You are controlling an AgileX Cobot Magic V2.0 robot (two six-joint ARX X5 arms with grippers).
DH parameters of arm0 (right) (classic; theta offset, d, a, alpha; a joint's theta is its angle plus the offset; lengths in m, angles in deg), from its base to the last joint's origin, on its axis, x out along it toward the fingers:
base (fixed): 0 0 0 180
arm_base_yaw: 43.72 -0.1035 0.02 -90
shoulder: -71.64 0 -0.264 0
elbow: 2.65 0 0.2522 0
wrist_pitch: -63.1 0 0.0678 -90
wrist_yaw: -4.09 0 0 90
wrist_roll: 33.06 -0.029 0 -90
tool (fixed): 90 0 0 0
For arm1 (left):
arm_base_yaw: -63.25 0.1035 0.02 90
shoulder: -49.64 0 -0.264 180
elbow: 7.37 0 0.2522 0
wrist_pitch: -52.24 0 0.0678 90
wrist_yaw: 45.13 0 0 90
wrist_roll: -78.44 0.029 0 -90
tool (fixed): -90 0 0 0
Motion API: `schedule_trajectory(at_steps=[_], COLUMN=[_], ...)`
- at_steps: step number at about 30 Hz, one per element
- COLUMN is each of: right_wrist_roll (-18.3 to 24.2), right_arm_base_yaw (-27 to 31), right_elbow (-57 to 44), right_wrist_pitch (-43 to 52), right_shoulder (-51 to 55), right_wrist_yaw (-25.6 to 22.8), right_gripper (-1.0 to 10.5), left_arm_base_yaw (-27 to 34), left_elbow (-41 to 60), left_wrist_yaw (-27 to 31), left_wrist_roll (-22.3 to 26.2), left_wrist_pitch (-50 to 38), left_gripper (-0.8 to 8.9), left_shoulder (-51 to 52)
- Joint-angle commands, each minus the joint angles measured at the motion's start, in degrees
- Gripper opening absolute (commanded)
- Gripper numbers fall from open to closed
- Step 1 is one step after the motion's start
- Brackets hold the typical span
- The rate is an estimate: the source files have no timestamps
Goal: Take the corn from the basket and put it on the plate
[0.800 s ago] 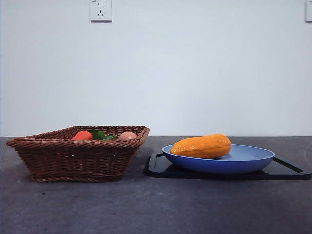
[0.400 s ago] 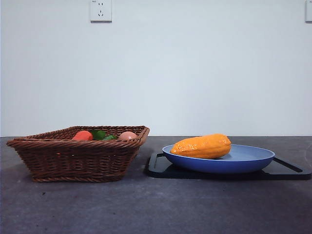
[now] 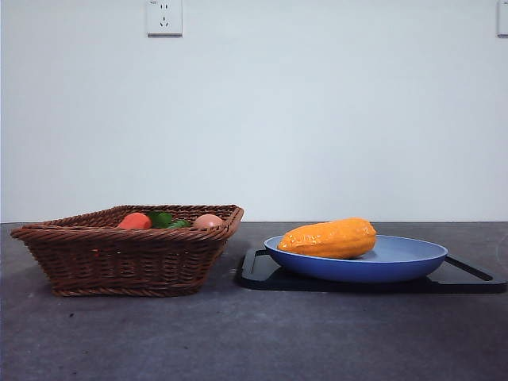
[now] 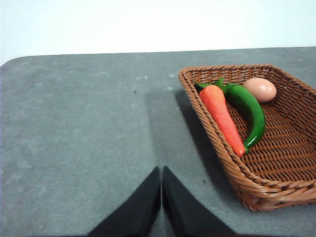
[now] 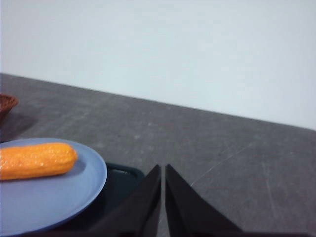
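On plate [image 3: 413,258]: bumpy orange-yellow corn [image 3: 329,238]; tapered.

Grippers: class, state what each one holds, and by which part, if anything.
Nothing is held. The left gripper and right gripper are both shut on nothing; the corn lies free on the plate.

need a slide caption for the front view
Corn lying on the blue plate, wicker basket alongside.
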Motion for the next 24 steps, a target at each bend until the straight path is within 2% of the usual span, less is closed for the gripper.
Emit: schedule_trajectory(at_steps=[1,12,24], right_wrist_roll=[-1.46,-0.83,-0.83], right_arm_base_yaw=[-0.07,-0.09,-0.09], right_elbow=[-1.11,-1.33,-1.31], right_wrist_pitch=[0.13,-8.5,-9.27], right_shoulder=[0.07,0.07,0.04], right_wrist_yaw=[-0.22,-0.22,-0.22], right_gripper=[0.0,0.0,0.0], left_arm_base_yaw=[0.11,0.11,0.11], left_elbow=[0.55,0.55,0.55], left_wrist_yaw=[-0.28,-0.26,-0.26], left_wrist_roll=[-0.13,-0.13,-0.13], left_wrist_pitch=[2.97,2.95,2.95], left_gripper=[0.08,0.08,0.08], left_shoulder=[0.04,0.04,0.04])
